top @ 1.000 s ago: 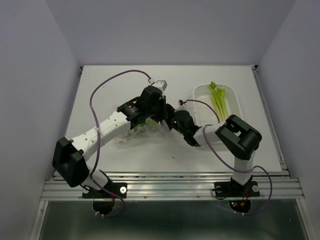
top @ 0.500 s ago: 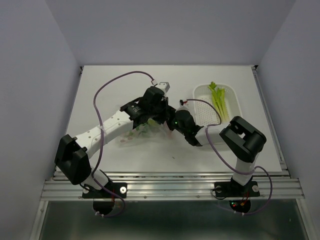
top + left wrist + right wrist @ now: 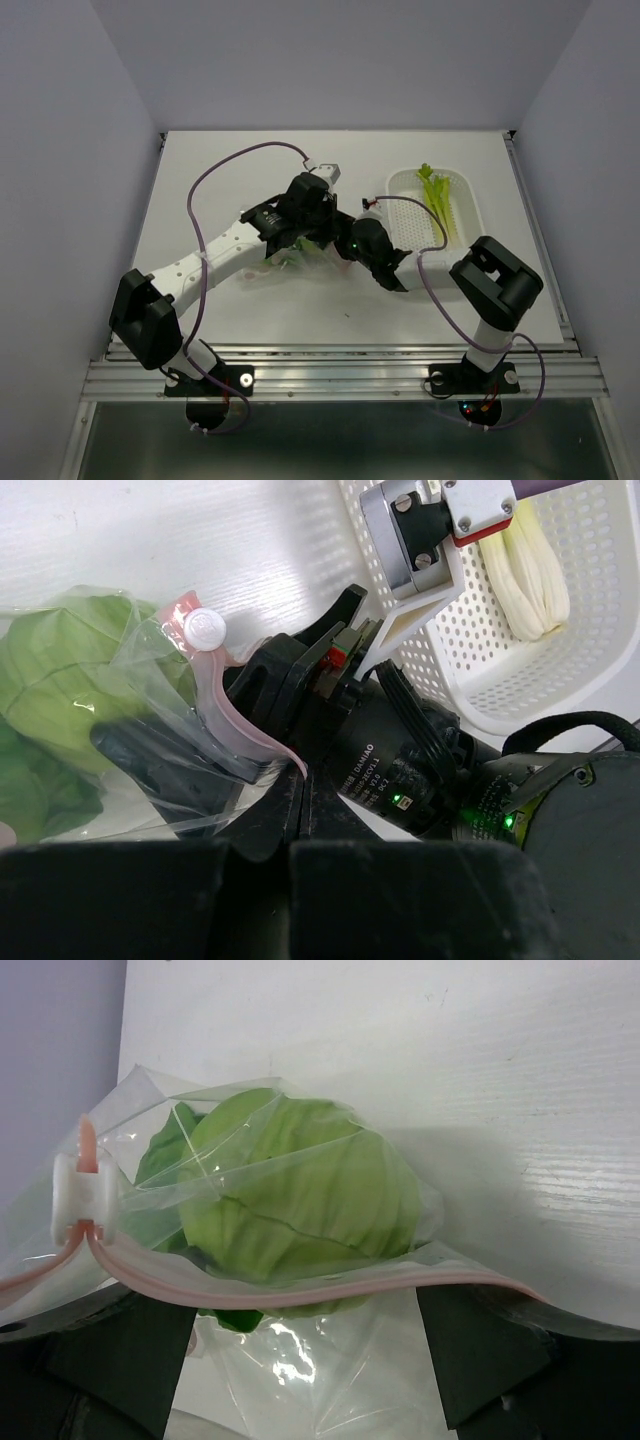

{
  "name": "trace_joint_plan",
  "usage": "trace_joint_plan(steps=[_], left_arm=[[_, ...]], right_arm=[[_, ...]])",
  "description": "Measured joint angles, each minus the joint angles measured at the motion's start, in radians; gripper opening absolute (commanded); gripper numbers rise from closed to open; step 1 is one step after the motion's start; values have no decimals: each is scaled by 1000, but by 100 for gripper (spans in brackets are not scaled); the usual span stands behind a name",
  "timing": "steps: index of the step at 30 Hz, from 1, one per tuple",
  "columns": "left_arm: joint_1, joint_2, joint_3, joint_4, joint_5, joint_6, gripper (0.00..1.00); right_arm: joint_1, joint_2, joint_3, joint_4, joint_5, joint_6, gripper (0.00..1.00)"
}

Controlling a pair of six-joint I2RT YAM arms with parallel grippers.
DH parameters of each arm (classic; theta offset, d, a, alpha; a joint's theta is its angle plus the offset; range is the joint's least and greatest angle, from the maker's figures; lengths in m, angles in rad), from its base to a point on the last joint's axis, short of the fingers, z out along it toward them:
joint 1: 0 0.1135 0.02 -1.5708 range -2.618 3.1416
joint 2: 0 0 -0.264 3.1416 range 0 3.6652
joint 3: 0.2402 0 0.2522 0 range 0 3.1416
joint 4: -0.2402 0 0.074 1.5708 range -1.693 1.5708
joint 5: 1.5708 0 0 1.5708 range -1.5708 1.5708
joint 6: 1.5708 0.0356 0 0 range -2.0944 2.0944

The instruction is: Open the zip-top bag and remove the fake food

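The zip-top bag point(image 3: 290, 258) lies at mid-table; its pink strip point(image 3: 330, 1290) and white slider point(image 3: 78, 1200) show in the right wrist view. My left gripper point(image 3: 303, 785) is shut on the pink strip's end beside the slider point(image 3: 205, 630). My right gripper point(image 3: 300, 1360) stands wide open at the bag's mouth, and one of its fingers point(image 3: 165, 765) shows through the plastic. Of the fake food, a light-green cabbage head point(image 3: 300, 1200) sits in the bag just ahead of those fingers, with a darker leaf point(image 3: 160, 1150) behind it. A pale stalk point(image 3: 437, 198) lies in the basket.
The white perforated basket point(image 3: 472, 205) stands at the back right, close to my right arm point(image 3: 495, 285). Purple cables loop over both arms. The two grippers point(image 3: 318, 232) point(image 3: 338, 250) crowd together over the bag.
The right arm's elbow has swung right and toward the near edge. The bag's mouth now looks puffed up between the grippers. The left gripper keeps its hold.
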Motion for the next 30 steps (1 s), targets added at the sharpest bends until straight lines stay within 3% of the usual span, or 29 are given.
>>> trace_joint_plan(steps=[5,8,9,12,13,16,24,30], left_arm=[[0,0,0,5,4,0,0],[0,0,0,5,7,0,0],[-1,0,0,4,10,0,0],[-4,3,0,3,19,0,0],[-5,4,0,2,20,0,0],[-6,4,0,-1,21,0,0],[-11,4,3,-3,21,-19,0],[-14,4,21,-14,-10,-34,0]], right_arm=[[0,-8,0,-6,13,-20,83],[0,-8,0,1,12,-27,66],[0,-8,0,9,13,-32,48],[3,-8,0,29,14,-46,24],[5,-8,0,35,16,-48,21],[11,-8,0,37,26,-59,1],[12,-50,-22,-5,28,-80,1],[12,-215,-93,-122,-14,-90,1]])
